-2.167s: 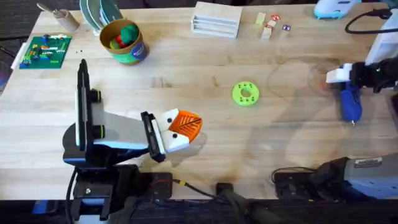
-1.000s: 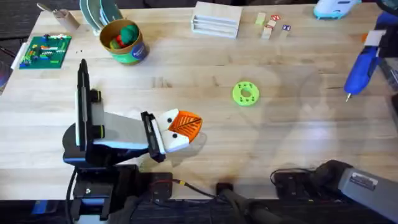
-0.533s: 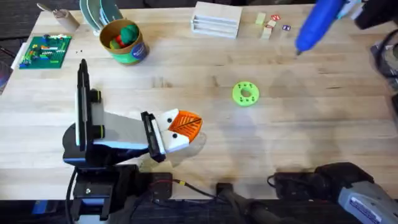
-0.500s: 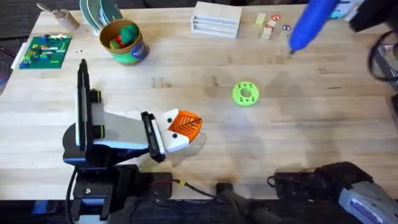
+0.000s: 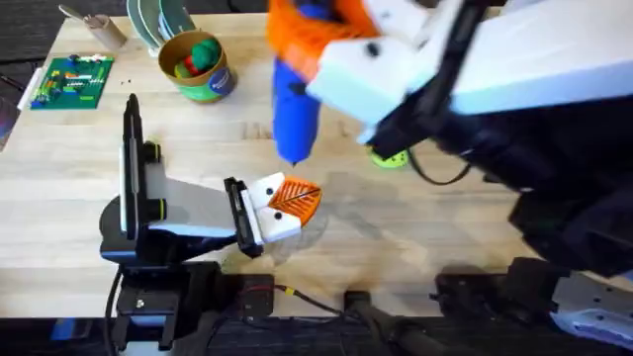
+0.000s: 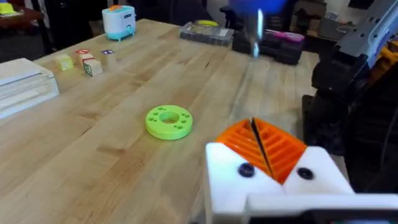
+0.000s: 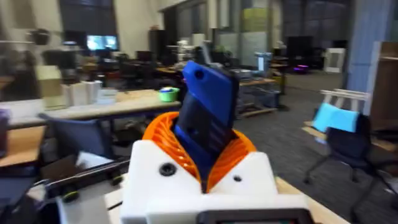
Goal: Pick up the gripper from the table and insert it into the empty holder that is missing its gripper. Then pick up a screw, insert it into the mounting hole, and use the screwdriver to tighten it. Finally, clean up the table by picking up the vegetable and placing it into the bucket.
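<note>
Tightening looks like the step in hand, judged from how things lie. Seen from overhead, the right gripper (image 5: 326,35) rises close under the camera at about twelve o'clock on the table (image 5: 465,227), its orange pads pinching the blue screwdriver (image 5: 295,119), which hangs bit-down; the right wrist view shows the same hold, the blue body wedged between the ribbed pads (image 7: 163,134). The bit's end sits just up-table, toward twelve o'clock, of the left gripper (image 5: 293,198), which lies low near six o'clock with its two orange tips pressed together and nothing between them. In the left wrist view the thin metal bit hovers beyond those closed tips (image 6: 264,140), apart from them. Which mount the screw belongs to, and whether a screw is seated at all, I cannot tell. The next move seems to call for lowering the bit straight onto a screw head near the left arm's white finger mounts, keeping the tool upright so it does not skate off. A green disc (image 6: 168,121) lies at about three o'clock of the bit. The bucket (image 5: 197,67), at ten o'clock, already holds something green and red, so cleanup may be done.
</note>
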You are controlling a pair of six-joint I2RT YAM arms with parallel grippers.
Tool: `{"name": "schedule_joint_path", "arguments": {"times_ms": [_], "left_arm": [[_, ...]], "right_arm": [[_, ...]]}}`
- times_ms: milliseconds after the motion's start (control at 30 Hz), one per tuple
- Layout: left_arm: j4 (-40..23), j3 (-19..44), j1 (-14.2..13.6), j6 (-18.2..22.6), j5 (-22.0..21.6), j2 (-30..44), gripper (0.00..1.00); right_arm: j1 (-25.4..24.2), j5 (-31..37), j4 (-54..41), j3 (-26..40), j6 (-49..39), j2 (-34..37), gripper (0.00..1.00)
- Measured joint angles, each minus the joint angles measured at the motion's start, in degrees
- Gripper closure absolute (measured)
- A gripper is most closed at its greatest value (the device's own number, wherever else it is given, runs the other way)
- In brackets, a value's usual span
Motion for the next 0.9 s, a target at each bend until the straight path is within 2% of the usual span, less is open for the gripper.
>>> {"name": "schedule_joint_path", "arguments": {"times_ms": [67,200,733,900], "left_arm": [[0.0,0.0,0.0,0.0,0.0,0.0,0.987],[0.0,0.0,0.0,0.0,0.0,0.0,0.987],[0.0,0.0,0.0,0.0,0.0,0.0,0.987],[0.0,0.0,0.0,0.0,0.0,0.0,0.987]], "right_arm": [[3.0,-0.1,1.3,0.0,-0.3,4.7,0.979],[3.3,-0.2,2.2,-0.1,-0.3,7.5,0.979],[4.4,-0.2,4.2,-0.1,-0.5,8.3,0.979],[5.5,-0.2,7.5,-0.1,-0.5,10.4,0.979]]}}
